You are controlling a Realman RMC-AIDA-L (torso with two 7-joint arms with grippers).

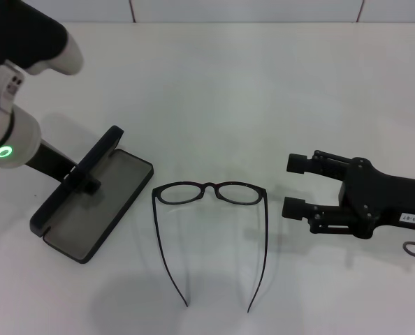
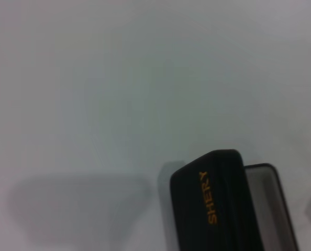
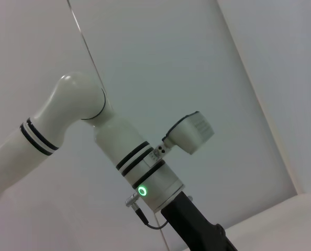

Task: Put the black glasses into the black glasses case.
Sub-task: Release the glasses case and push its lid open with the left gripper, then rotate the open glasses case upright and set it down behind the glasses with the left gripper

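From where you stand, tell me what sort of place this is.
Probably a robot test bench: a bare white table, only the black glasses and open black glasses case laid out, left gripper and right gripper alongside.

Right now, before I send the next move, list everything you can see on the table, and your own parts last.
glasses: one, black frame, temples unfolded, lying flat mid-table between the two arms, outside the case.
glasses case: one, black with grey lining, open, lid raised, left of the glasses; orange SHERY lettering on the lid.
table: one, white, under everything.
left claw: one, black, on a white arm with a green light, at the case lid's edge, closing on it.
right claw: one, black, open, well above the table to the right of the glasses, holding nothing.
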